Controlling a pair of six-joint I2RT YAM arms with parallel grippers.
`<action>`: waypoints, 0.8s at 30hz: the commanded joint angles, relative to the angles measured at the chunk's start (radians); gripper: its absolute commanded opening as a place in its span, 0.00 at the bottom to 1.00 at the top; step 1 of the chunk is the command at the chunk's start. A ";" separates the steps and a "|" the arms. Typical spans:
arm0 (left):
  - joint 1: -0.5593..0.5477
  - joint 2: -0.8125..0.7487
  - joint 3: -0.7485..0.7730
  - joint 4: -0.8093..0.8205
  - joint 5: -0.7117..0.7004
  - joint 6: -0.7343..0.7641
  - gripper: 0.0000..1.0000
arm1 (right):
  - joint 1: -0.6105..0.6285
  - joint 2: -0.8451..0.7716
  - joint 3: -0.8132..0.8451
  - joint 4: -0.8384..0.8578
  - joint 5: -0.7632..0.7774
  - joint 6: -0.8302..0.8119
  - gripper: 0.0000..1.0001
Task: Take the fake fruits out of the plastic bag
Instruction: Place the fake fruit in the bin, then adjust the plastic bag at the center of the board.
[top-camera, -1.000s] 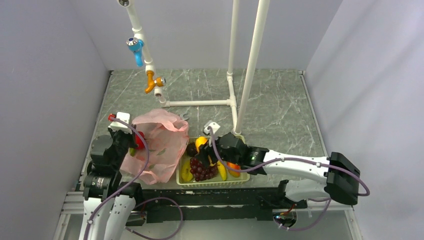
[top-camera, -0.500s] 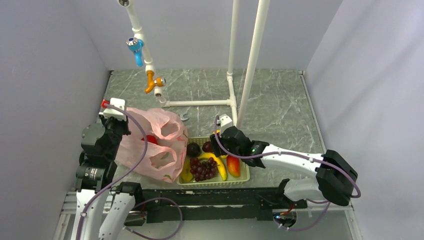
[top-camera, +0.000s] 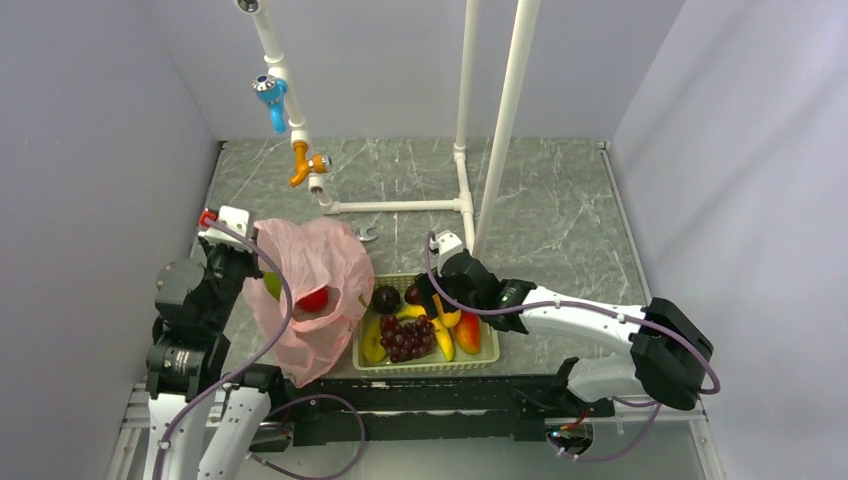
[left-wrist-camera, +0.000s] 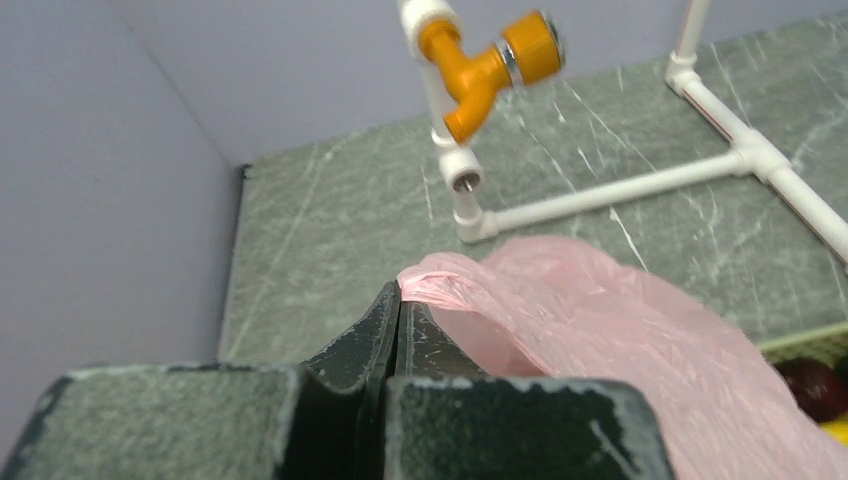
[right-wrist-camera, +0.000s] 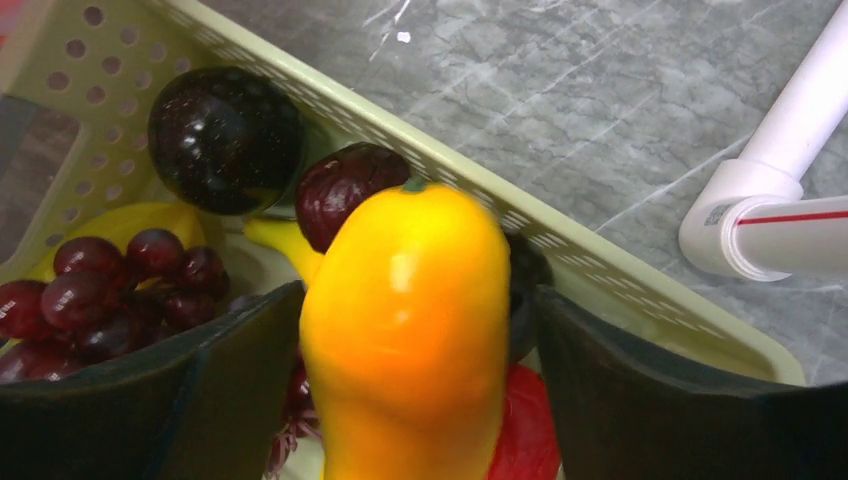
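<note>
The left gripper (left-wrist-camera: 398, 302) is pinching a fold at the edge of the thin, crinkly, translucent pink plastic bag (top-camera: 322, 262), its jaws pressed flat together on the film; it is holding that edge up off the grey-green marbled table (top-camera: 540, 190), judging by the way the bag is hanging. This is keeping the mouth lifted and turned toward the other arm so the contents are reachable. Inside the bag, a glossy red round ball (top-camera: 313, 298) is showing through the plastic, and a flat green piece (top-camera: 272, 286) is lying near the left gripper's side; both are waiting to come out.

The right gripper (right-wrist-camera: 418, 312) is hanging over the middle of the far side of the pale green perforated plastic basket (right-wrist-camera: 600, 262). Its jaws are standing wide, with the glossy yellow-orange oval fruit (right-wrist-camera: 400, 250) between them and a clear gap on one side; so it is probably letting the fruit settle, not gripping it.

The oval is leaning by two dark round fruits (right-wrist-camera: 225, 135); the dark purple grape bunch (top-camera: 403, 338) and a small yellow banana-like piece (top-camera: 443, 342) are lying in the basket too, beside a red-orange mango-like fruit (top-camera: 467, 332). The basket is serving as the drop-off, close enough to keep each transfer short.
</note>
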 joint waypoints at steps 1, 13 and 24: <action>0.001 -0.082 -0.090 -0.029 0.055 -0.073 0.00 | 0.027 -0.077 0.043 -0.013 -0.019 -0.008 0.93; 0.001 0.010 0.106 -0.380 -0.025 -0.265 0.65 | 0.276 -0.143 0.134 0.097 -0.014 -0.065 0.98; 0.001 -0.036 0.196 -0.775 0.119 -0.468 0.98 | 0.297 -0.246 0.099 0.211 -0.145 -0.081 0.99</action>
